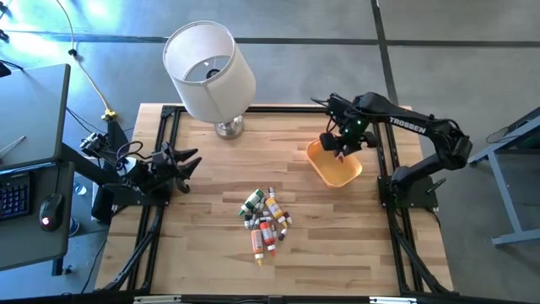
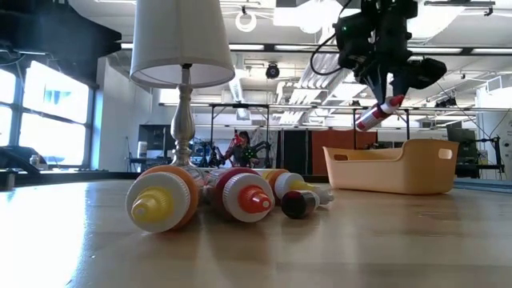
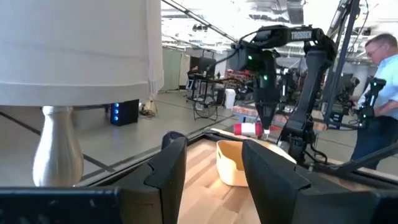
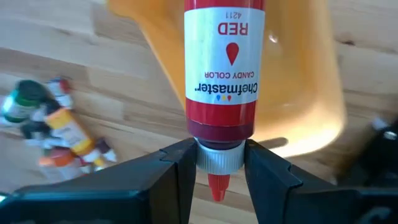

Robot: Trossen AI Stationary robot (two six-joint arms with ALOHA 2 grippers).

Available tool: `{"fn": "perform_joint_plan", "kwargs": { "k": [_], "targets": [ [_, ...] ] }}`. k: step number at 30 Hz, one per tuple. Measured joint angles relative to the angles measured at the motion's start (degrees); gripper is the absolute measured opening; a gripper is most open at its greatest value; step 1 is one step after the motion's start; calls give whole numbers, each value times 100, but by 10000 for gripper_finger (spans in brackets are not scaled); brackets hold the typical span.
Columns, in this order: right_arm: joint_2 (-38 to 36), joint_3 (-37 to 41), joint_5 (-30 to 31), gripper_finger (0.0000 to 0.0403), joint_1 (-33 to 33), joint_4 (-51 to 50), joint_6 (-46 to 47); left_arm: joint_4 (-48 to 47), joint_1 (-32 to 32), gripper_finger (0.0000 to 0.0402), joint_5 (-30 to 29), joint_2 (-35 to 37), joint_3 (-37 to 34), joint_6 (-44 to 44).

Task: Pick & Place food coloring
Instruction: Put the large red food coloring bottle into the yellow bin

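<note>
Red bottle (image 4: 224,68), white label; orange bowl (image 1: 336,166); white lampshade (image 1: 208,69).

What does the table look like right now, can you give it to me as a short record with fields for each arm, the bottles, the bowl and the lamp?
right gripper: shut on the red bottle, held above the orange bowl
left gripper: waiting at the table's left side, holding nothing
other bottles: lying in a pile near the table's middle
orange bowl: on the table's right side; empty
lamp: upright at the table's back edge

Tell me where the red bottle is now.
The red bottle is in the right gripper, held by its cap above the orange bowl, on the table's right side.
</note>
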State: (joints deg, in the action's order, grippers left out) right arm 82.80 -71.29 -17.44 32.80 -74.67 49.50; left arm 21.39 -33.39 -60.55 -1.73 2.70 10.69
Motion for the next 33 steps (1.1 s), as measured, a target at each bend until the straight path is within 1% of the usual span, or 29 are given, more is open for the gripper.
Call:
{"fn": "perform_joint_plan", "kwargs": {
  "k": [5,7,9,11,14,16,18,22,26,28,31,33],
  "targets": [
    [14,0,23,112,57,457,-232,-101,0,156,3,-1,0,-43],
    [14,0,-142,112,8,804,-362,-101,0,156,7,0,0,-43],
    [14,0,-435,112,-89,1213,-375,-101,0,156,74,-1,0,-43],
    [12,0,-737,112,-239,1781,-430,-101,0,156,370,-1,0,-38],
    [13,0,-1168,112,-528,2565,-571,-101,0,156,1136,-1,0,91],
    [23,0,-1339,112,-772,3070,-638,-99,0,156,1583,-1,0,196],
    [59,0,-1315,112,-1040,3438,-654,-99,0,156,1753,-1,0,331],
    [326,0,-1227,112,-1666,4125,-974,-96,0,156,1695,-1,0,407],
    [767,4,-1015,112,-2305,4973,-1336,-96,0,156,1804,-1,0,413],
    [1009,7,-1011,112,-2550,5479,-1488,-85,0,156,1790,-1,0,427],
    [1381,7,-1034,112,-2856,6307,-1524,-42,0,156,1793,1,0,405],
    [1629,7,-1083,112,-3016,6763,-1438,-43,0,156,1807,-1,0,239]
  ]
}}
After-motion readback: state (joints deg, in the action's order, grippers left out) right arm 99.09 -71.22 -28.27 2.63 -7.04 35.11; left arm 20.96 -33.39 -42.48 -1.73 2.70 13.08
